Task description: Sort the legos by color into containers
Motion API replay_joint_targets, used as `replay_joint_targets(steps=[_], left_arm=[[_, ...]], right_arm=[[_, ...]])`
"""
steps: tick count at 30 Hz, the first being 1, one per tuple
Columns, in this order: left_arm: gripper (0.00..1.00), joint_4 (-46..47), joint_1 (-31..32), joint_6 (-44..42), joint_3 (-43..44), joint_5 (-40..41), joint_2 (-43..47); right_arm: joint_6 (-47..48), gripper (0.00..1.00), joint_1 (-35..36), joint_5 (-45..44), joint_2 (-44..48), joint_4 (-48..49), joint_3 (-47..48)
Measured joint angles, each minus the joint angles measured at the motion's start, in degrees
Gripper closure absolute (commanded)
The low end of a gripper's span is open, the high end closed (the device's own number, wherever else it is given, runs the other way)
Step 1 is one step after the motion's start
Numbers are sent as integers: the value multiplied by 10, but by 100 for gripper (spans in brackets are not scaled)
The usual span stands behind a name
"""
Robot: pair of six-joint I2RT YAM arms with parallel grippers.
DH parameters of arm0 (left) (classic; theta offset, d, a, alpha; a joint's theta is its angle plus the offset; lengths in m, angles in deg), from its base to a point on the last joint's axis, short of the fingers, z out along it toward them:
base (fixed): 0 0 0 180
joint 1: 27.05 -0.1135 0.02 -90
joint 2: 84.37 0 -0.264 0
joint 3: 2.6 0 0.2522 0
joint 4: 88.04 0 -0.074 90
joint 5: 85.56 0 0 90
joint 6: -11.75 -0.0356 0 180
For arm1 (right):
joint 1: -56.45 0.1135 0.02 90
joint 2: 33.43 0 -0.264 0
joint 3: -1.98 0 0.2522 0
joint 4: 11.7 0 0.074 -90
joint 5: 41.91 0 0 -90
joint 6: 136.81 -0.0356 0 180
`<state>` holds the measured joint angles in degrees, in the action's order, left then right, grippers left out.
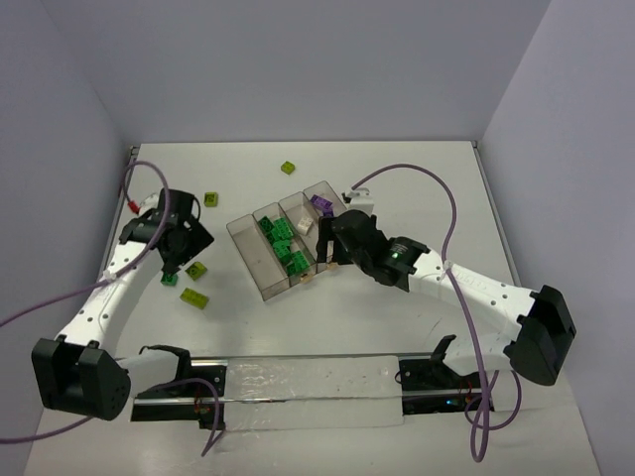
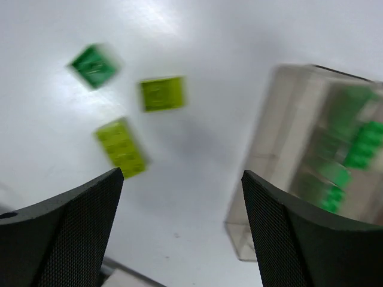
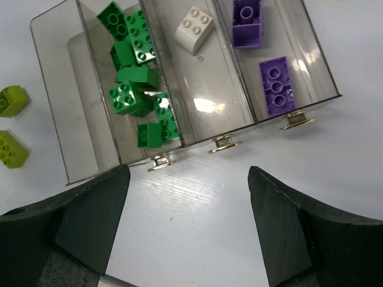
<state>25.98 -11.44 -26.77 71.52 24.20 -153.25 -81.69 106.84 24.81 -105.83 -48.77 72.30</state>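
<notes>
One four-compartment tray (image 3: 60, 89) is set mid-counter (image 1: 427, 188), holding about seven dark green legos (image 3: 125, 98), one white lego (image 3: 195, 27) and two purple legos (image 3: 275, 84). Four yellow-green legos (image 1: 194, 297) and one loose dark green lego (image 2: 94, 64) are scattered left and far of it. The left claw (image 2: 179, 197) and right claw (image 3: 188, 179) are spread wide and empty. The counter is white, enclosed by pale walls (image 1: 298, 69).

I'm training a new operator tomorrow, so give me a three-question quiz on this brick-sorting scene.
1. True or false: the white brick lies alone in its compartment of the tray.
2. Which bricks lie only on the table, none in the tray? A purple bricks; B yellow-green bricks; C dark green bricks.
3. Fill in: the left gripper and the right gripper are both ___.
Key: 1 true; 2 B; 3 open.
</notes>
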Motion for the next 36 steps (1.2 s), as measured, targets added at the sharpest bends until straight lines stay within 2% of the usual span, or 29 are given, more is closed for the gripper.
replay_joint_targets(steps=[2,6,14,21,36], left_arm=[[14,-24,-45,10,-31,3,18],[17,-43,-90,29,-46,1,15],[19,-14,-217,28,-78,-33,-33],[22,27,-239,42,-100,-55,-93],[23,142,-292,68,-112,-39,-157]], right_arm=[[2,13,0,14,-2,10,-2],[3,13,0,32,-2,28,-13],[10,13,0,42,-2,37,-31],[17,13,0,45,-1,42,-35],[18,13,0,54,-3,44,-45]])
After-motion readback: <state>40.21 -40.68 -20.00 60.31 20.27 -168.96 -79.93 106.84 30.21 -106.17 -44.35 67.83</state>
